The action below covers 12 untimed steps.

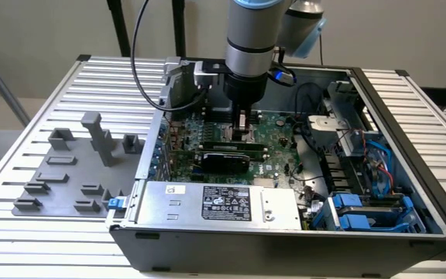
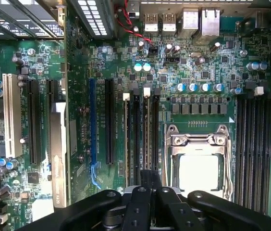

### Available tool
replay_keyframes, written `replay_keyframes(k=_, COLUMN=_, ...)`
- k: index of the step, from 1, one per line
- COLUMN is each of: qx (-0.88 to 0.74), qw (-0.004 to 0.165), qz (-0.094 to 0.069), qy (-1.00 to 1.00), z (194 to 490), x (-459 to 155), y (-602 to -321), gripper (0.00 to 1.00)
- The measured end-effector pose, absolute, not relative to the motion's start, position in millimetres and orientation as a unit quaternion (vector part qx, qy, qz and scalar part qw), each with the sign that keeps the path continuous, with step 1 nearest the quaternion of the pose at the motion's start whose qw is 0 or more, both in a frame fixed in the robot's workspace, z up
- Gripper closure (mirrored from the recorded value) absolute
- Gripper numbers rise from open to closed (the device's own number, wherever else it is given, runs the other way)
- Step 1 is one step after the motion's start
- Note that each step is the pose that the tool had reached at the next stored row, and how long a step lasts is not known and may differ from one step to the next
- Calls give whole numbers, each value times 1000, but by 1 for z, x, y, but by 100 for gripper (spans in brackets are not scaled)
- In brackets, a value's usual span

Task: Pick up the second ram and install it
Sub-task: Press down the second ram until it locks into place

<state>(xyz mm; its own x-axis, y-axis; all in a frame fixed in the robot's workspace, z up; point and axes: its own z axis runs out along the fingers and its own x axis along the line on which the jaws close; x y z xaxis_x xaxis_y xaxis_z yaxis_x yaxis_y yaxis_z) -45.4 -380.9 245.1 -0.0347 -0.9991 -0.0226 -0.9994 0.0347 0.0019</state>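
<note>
The second ram (image 2: 147, 134) is seen edge-on as a thin pale strip standing in a black memory slot beside the CPU socket (image 2: 198, 168). My gripper (image 2: 145, 180) is shut around its middle, black fingers (image 2: 136, 202) pressed together over it. In the exterior view the arm stands upright inside the open computer case, with the gripper (image 1: 243, 135) right on top of the long green stick (image 1: 225, 145) on the motherboard (image 1: 277, 125). Another thin stick (image 2: 127, 139) stands two slots away.
Several empty black memory slots (image 2: 253, 139) lie on the socket's other side, expansion slots (image 2: 109, 120) beyond the sticks. A black card (image 1: 223, 161), the power supply (image 1: 215, 203), blue drive bays (image 1: 370, 212) and cables (image 1: 308, 93) crowd the case. A grey fixture tray (image 1: 76, 168) sits outside.
</note>
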Motion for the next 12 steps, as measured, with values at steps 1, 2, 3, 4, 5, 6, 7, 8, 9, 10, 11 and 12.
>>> replay_keyframes(k=1, qx=-695, qw=7, qz=9, qy=719, z=245, x=-45, y=-381, gripper=100)
replay_keyframes(k=2, qx=-695, qw=7, qz=9, qy=719, z=245, x=-45, y=-381, gripper=100)
replay_keyframes(k=3, qx=-695, qw=7, qz=9, qy=719, z=245, x=-45, y=-381, gripper=100)
replay_keyframes(k=4, qx=-695, qw=7, qz=9, qy=719, z=245, x=-45, y=-381, gripper=100)
replay_keyframes(k=5, qx=-695, qw=7, qz=9, qy=719, z=244, x=-45, y=-381, gripper=100)
replay_keyframes(k=6, qx=-695, qw=7, qz=8, qy=719, z=243, x=-45, y=-380, gripper=100)
replay_keyframes(k=7, qx=-695, qw=7, qz=9, qy=719, z=241, x=-45, y=-380, gripper=100)
replay_keyframes(k=8, qx=-695, qw=7, qz=9, qy=719, z=239, x=-45, y=-380, gripper=100)
replay_keyframes(k=9, qx=-695, qw=7, qz=8, qy=719, z=237, x=-45, y=-379, gripper=100)
replay_keyframes(k=10, qx=-695, qw=7, qz=9, qy=719, z=236, x=-45, y=-379, gripper=100)
replay_keyframes(k=11, qx=-695, qw=7, qz=9, qy=719, z=234, x=-45, y=-379, gripper=100)
replay_keyframes(k=12, qx=-695, qw=7, qz=9, qy=719, z=232, x=-45, y=-379, gripper=100)
